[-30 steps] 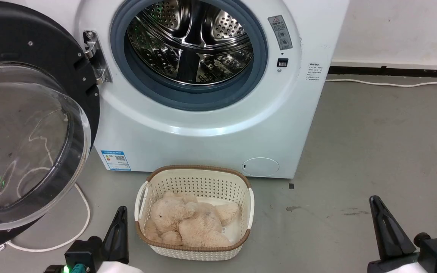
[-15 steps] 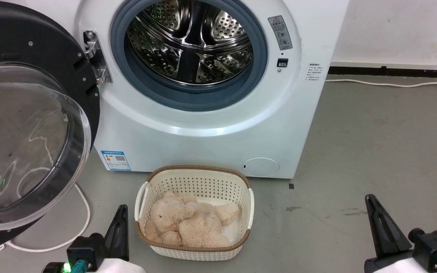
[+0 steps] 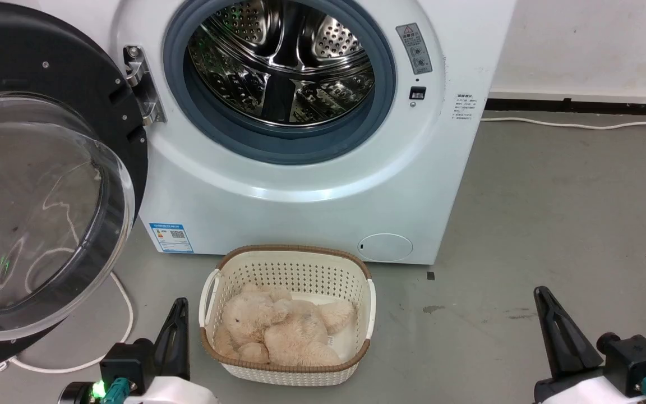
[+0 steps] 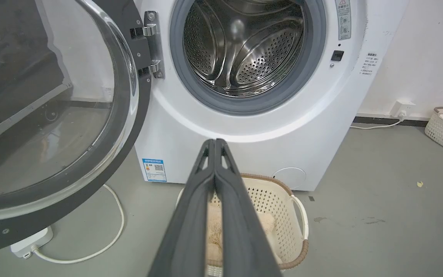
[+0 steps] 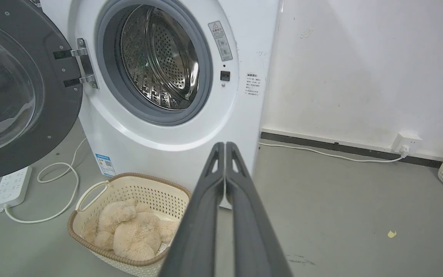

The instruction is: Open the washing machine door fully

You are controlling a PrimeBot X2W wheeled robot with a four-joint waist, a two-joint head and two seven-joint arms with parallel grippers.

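The washing machine door (image 3: 37,191) is being carried by the metal hinge (image 3: 142,92) at one side of the washer (image 3: 312,185), swung well away from the open drum (image 3: 281,62), its inner face and bulging glass bowl (image 4: 52,115) turned outward. Whether it is resting at its stop cannot be told. The left end effector (image 3: 179,308) and the right end effector (image 3: 541,294) are being held low in front of the washer, each clenched with fingers pressed together on nothing, and well apart from the door. A basket (image 3: 211,292) with a plush toy (image 3: 278,331) is sitting just in front of the washer. The door is being judged stiff and fairly heavy, free to move only in an arc about the hinge. Its glossy black ring (image 3: 48,50) is likely slippery and the glass is best spared. Any last push is probably best applied on the ring's edge farthest from the washer, where leverage is greatest.
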